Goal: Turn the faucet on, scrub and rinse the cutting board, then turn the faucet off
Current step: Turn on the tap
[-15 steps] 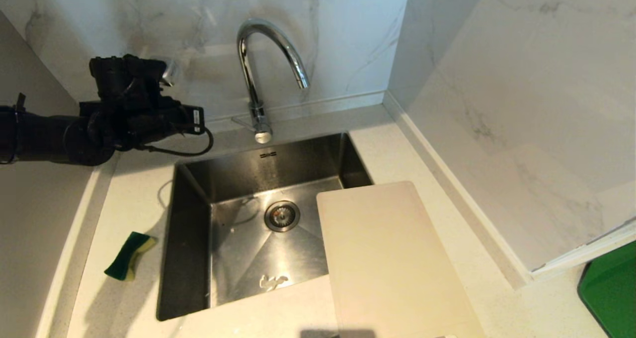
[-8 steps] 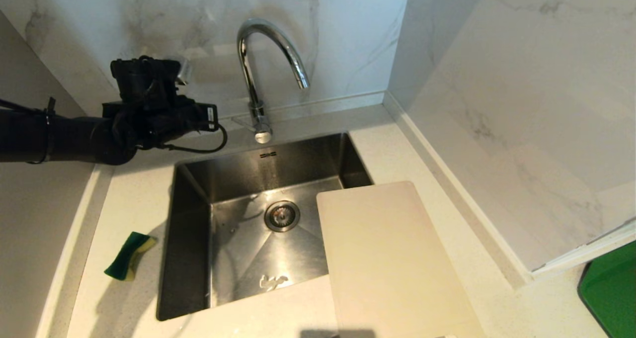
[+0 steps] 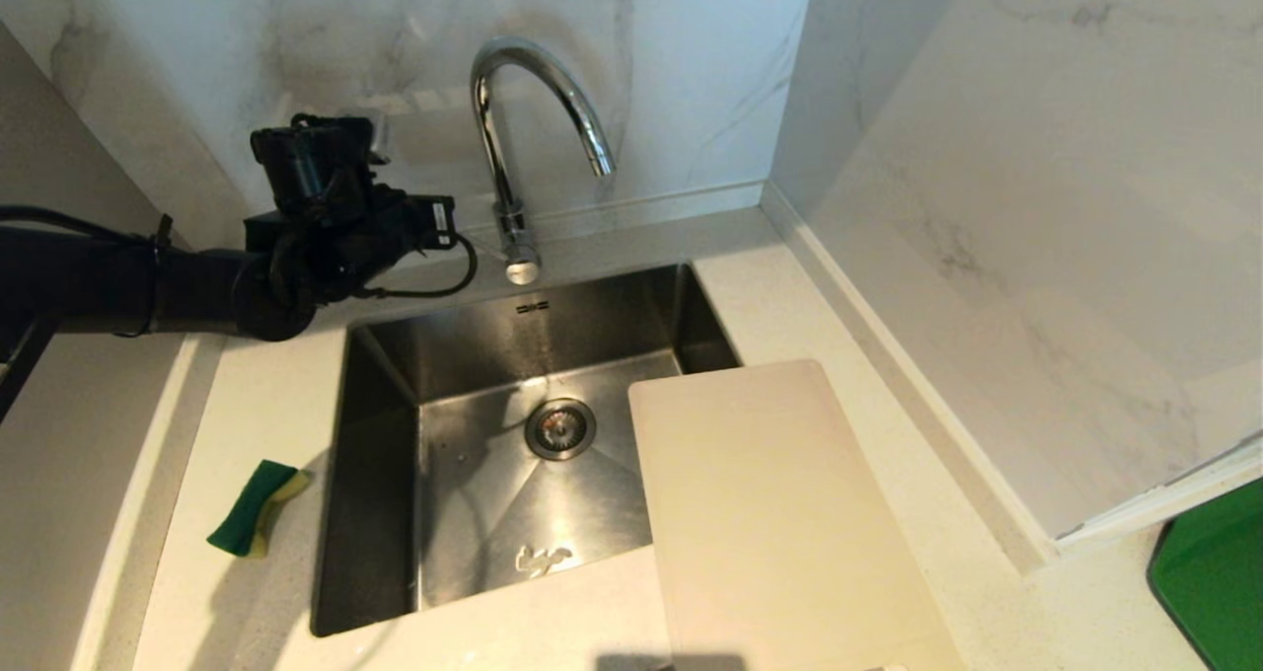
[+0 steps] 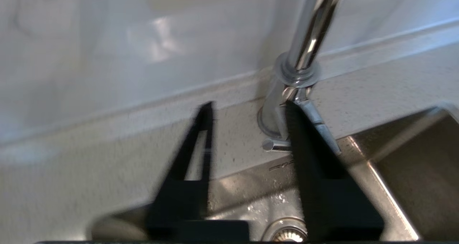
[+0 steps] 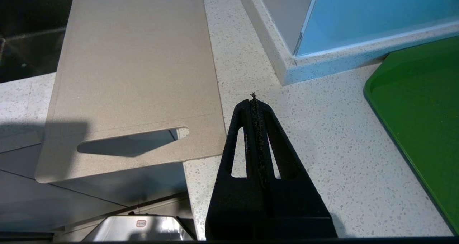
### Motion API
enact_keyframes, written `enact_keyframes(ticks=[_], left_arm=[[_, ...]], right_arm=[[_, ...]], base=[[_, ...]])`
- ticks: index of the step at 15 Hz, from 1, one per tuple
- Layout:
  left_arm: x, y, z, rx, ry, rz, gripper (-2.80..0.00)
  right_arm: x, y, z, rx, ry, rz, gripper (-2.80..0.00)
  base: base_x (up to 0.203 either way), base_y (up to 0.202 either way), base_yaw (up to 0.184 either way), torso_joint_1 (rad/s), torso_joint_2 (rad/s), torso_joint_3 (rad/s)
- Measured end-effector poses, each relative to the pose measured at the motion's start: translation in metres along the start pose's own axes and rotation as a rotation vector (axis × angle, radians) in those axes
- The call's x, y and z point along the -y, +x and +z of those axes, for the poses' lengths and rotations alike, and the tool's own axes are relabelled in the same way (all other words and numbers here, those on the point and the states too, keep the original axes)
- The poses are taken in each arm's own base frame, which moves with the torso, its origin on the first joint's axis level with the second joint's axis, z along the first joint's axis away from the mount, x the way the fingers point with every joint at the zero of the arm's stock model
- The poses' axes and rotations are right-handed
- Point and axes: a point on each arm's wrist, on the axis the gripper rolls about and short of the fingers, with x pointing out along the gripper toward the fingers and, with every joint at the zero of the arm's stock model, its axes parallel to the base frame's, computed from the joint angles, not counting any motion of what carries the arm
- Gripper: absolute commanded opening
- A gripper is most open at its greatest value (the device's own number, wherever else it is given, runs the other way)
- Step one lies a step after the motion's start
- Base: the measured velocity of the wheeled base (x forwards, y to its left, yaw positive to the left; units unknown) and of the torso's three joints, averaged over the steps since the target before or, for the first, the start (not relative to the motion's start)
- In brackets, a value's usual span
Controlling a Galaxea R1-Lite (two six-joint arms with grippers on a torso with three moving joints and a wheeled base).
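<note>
I have the left claw point(image 4: 247, 129) apart beside the faucet point(image 3: 508, 148) at upper centre. The board point(image 3: 780, 513) overhangs the sink's point(image 3: 375, 454) right edge. The right claw point(image 5: 254, 102) is together over bare table point(image 5: 322, 147).

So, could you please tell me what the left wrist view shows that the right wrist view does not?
Only the left wrist view shows the faucet, its lever and the open left gripper beside it. Only the right wrist view shows the cutting board, its slot handle, a green tray and the shut right gripper. Both show the speckled countertop.
</note>
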Motion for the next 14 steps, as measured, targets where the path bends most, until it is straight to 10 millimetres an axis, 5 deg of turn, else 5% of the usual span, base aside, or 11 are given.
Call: enact_keyframes(ticks=[14], left_arm=[[0.029,0.012,-0.012,-0.14,-0.445,0.142,0.0]], right_arm=[[0.0,0.0,0.0,0.0,0.0,0.0,-2.8]], base=[[0.0,0.0,0.0,0.0,0.0,0.0]])
